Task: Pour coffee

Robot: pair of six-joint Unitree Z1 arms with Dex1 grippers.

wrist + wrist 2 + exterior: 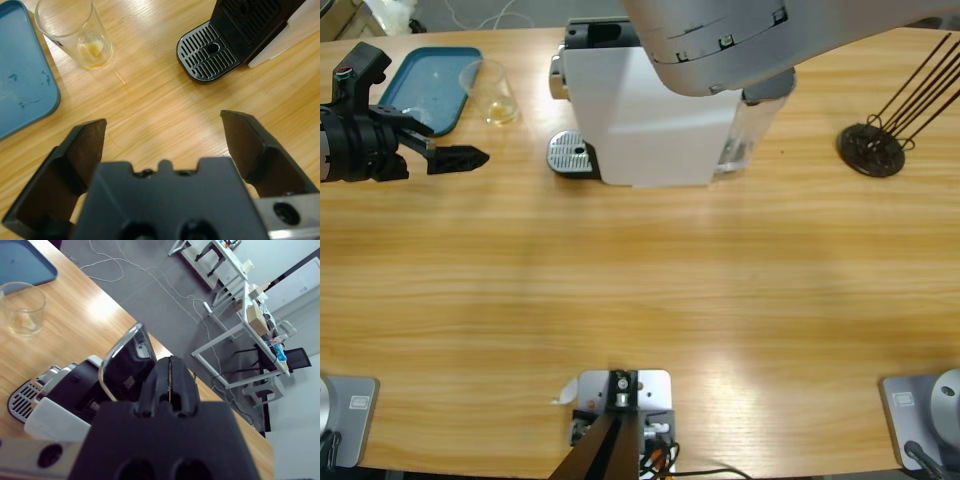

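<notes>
Left gripper (162, 132) sat low over the desk (165, 105), fingers (82, 150) spread wide with nothing between them. The glass (75, 32) stood ahead of it and off toward the left finger, upright, apart from the fingers, bare wood in between. The coming move looked to turn on that offset: the gripper would need to swing toward the glass before closing, judging by the wrist view. Left arm was clearly the nearer one; in the high view it came in from the left edge, tips (460, 157) just below the glass (492, 92).

The coffee (94, 50) was a thin pale yellow pool at the glass bottom, rest of the glass empty. The glass stood just beside the blue tray (20, 75); tray held only a few small marks or droplets. Farther off and to the other side, the drip grate (209, 52) of the white coffee machine (640, 115) had no cup on it.

Right gripper (170, 385) hung above the machine top, its fingers pressed together, holding nothing, well apart from the glass (22, 307). A black stand with thin rods (872, 148) sat at the far right.
</notes>
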